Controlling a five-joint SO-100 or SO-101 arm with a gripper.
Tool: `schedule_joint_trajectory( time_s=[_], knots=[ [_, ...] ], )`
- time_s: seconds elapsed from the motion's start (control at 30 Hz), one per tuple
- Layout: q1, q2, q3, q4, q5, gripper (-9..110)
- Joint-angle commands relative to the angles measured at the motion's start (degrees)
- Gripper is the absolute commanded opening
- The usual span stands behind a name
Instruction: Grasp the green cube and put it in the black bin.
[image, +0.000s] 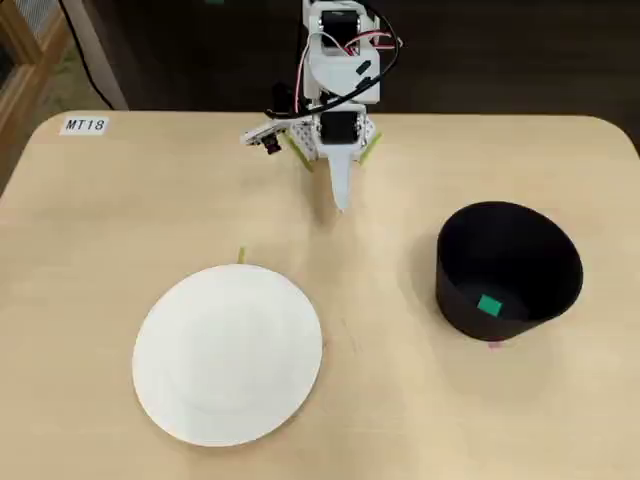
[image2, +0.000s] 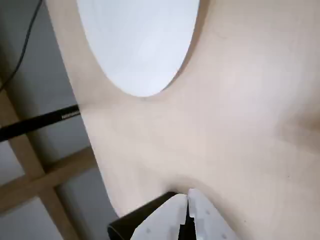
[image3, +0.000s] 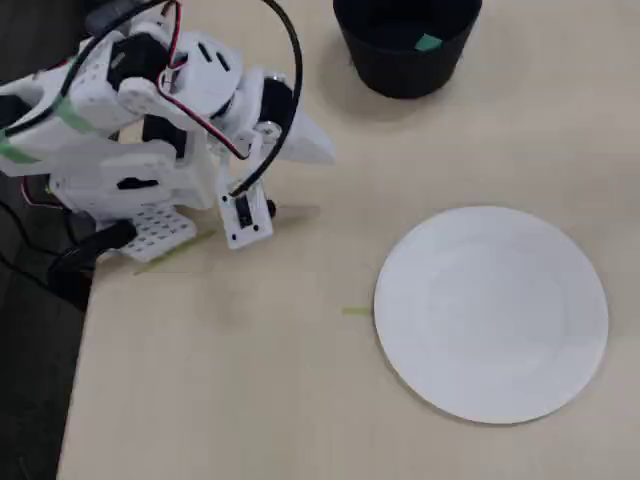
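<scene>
Green cube (image: 489, 305) inside black bin (image: 540, 225)

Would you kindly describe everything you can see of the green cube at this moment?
The green cube is a tiny, plain, solid green block, uniformly bright with no markings visible. It lies inside the black bin, on its floor close to the wall, as both fixed views show; in a fixed view only its top peeks over the bin's rim. It appears to rest flat, touching only the bin. The gripper is well away from it, folded back near the arm's base. The wrist view does not show the cube.
</scene>
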Motion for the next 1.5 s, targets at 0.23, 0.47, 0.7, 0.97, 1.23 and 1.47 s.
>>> schedule_joint_trajectory(
  time_s=[0.23,0.47,0.7,0.97,1.23,1.47],
  knots=[
    [-0.44,0.53,5.01,-1.14,-0.79,0],
    [-0.35,0.53,6.68,-2.37,-0.97,0],
    [-0.35,0.53,7.12,-2.46,-1.32,0],
    [-0.35,0.53,7.12,-2.55,-1.23,0],
    [-0.79,0.53,7.12,-2.55,-1.67,0],
    [-0.79,0.53,7.12,-2.55,-1.67,0]
  ],
)
